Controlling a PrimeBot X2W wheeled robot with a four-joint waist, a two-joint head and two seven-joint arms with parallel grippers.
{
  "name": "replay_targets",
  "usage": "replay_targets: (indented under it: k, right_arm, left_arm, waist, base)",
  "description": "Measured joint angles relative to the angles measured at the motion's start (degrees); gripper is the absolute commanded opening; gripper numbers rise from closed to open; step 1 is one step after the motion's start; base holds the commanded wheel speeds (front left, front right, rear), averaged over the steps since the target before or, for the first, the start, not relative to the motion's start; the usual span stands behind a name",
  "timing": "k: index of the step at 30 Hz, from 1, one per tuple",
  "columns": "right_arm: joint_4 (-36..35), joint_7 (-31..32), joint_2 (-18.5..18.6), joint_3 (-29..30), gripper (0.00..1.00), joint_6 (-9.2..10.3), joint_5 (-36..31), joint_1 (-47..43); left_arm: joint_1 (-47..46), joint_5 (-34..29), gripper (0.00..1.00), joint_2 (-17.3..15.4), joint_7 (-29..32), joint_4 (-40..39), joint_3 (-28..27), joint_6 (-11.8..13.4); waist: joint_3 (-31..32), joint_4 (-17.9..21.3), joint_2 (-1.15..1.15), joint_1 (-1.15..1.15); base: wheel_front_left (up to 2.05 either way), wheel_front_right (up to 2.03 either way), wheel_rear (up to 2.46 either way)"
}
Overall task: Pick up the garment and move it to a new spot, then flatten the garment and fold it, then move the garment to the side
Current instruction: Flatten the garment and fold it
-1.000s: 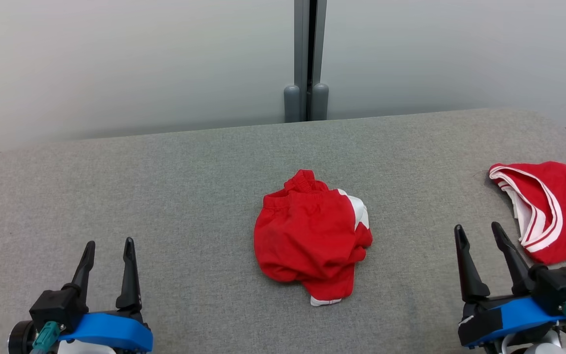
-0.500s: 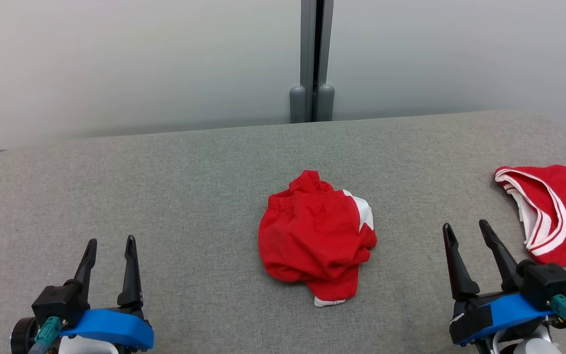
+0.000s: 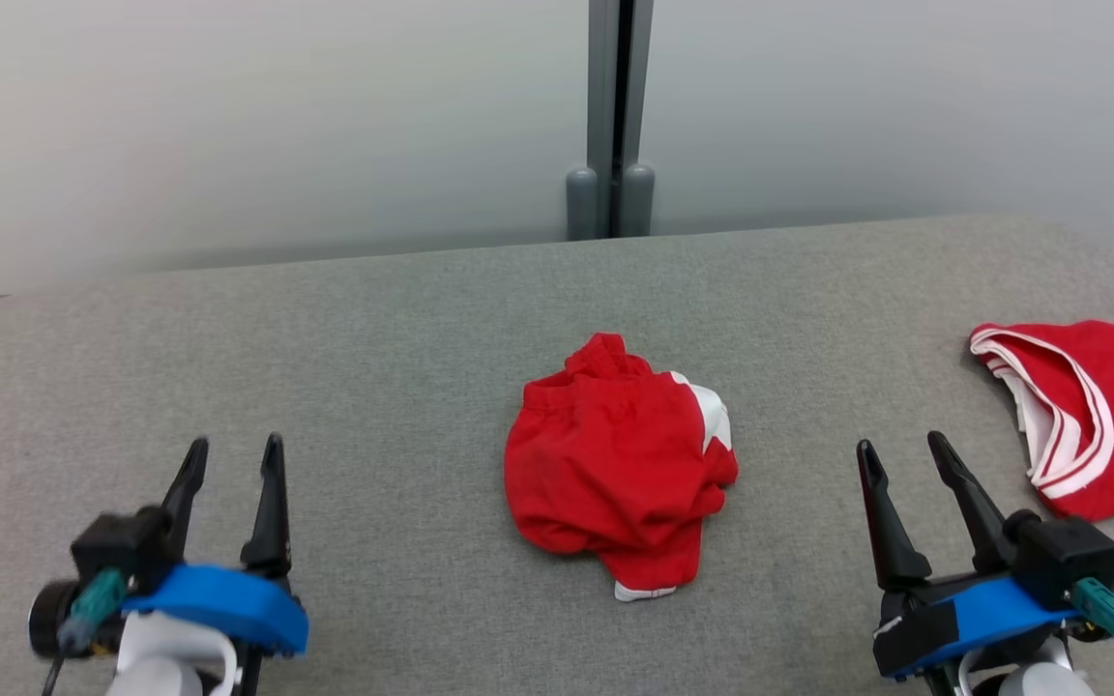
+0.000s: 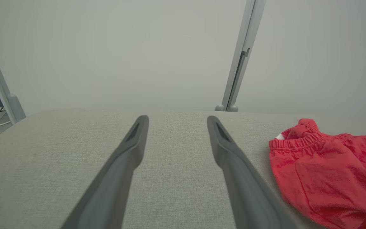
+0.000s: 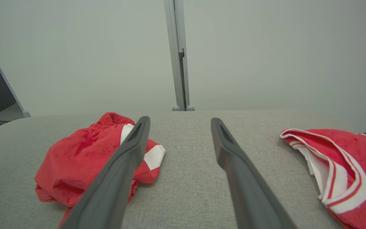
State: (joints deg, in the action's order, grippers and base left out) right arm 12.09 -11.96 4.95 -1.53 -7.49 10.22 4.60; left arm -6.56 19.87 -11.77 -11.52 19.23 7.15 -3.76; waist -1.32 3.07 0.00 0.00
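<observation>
The garment is a pair of red shorts with white panels, crumpled in a heap at the middle of the grey padded table. It also lies at the right of the left wrist view and at the left of the right wrist view. My left gripper hovers open at the lower left, well apart from the shorts, with nothing between its fingers. At the lower right my right gripper is open too and holds nothing, between the shorts and a jersey.
A red jersey with white trim lies at the table's right edge, also at the right of the right wrist view. Behind the table stands a pale wall with a grey vertical post. Bare grey surface lies left of the shorts.
Both grippers have moved a little forward over the table, the left one rising in the head view; the right one has also drifted slightly left. The shorts lie as before.
</observation>
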Motion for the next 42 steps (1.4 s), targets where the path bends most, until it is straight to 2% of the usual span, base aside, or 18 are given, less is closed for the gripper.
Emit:
replay_targets:
  k: [6,10,12,15,17,19,22,26,35,42]
  right_arm:
    - [0.0,-0.2,-0.2,-2.5,1.00,0.00,0.4,1.8]
    - [0.6,-0.3,-0.3,-6.2,1.00,-0.01,0.5,4.3]
    - [1.2,-0.5,-0.2,-8.3,1.00,0.00,1.0,5.8]
    - [2.3,-0.8,-0.1,-11.2,1.00,0.00,1.4,7.9]
    - [3.1,-1.2,-0.1,-13.1,1.00,0.00,1.6,9.6]
    - [3.9,-1.5,-0.3,-14.8,1.00,0.00,2.3,10.9]
    - [5.3,-2.0,-0.5,-17.0,1.00,0.00,3.2,12.7]
    - [6.6,-2.6,-0.9,-18.9,1.00,0.00,4.2,14.2]
    - [7.2,-2.9,-1.7,-20.3,1.00,0.00,6.0,16.4]
    - [5.3,-3.0,-1.9,-20.5,1.00,0.00,7.2,17.0]
  left_arm:
    - [-7.4,0.9,1.00,-3.6,9.4,-1.4,4.7,-2.8]
    - [-12.5,5.4,1.00,-4.8,17.2,-0.9,8.4,-3.4]
    - [-15.2,10.2,1.00,-6.1,22.7,-1.2,13.5,-3.4]
    - [-19.1,22.9,1.00,-7.8,31.3,-2.8,20.3,-3.6]
    - [-21.6,29.7,1.00,-9.8,36.9,-3.0,22.2,-3.6]
    - [-23.8,34.0,1.00,-12.0,41.5,-2.8,23.5,-3.6]
    - [-26.2,38.3,1.00,-13.3,46.5,-2.8,25.3,-3.6]
    - [-28.6,39.8,1.00,-15.3,50.1,-3.3,27.8,-3.6]
    - [-33.7,39.1,1.00,-18.9,52.2,-3.2,33.2,-3.6]
    - [-36.3,37.3,1.00,-23.4,54.3,-2.8,37.9,-3.6]
  waist:
    - [-2.0,2.0,0.00,0.00]
    - [-3.8,4.4,0.00,0.00]
    - [-4.7,5.9,0.00,0.01]
    - [-5.9,8.0,0.00,0.01]
    - [-6.4,9.4,0.00,0.01]
    - [-6.8,10.8,0.00,0.01]
    - [-7.2,12.8,0.00,0.01]
    - [-7.6,15.2,0.00,0.01]
    - [-10.7,19.7,0.00,0.00]
    - [-13.6,22.4,0.00,0.00]
  base:
    - [0.00,0.00,0.00]
    - [0.00,0.00,0.00]
    - [0.00,0.00,0.00]
    - [0.00,0.00,0.00]
    - [0.00,0.00,0.00]
    - [0.00,0.00,0.00]
    - [0.00,0.00,0.00]
    - [0.00,0.00,0.00]
    - [0.00,0.00,0.00]
    - [0.00,0.00,0.00]
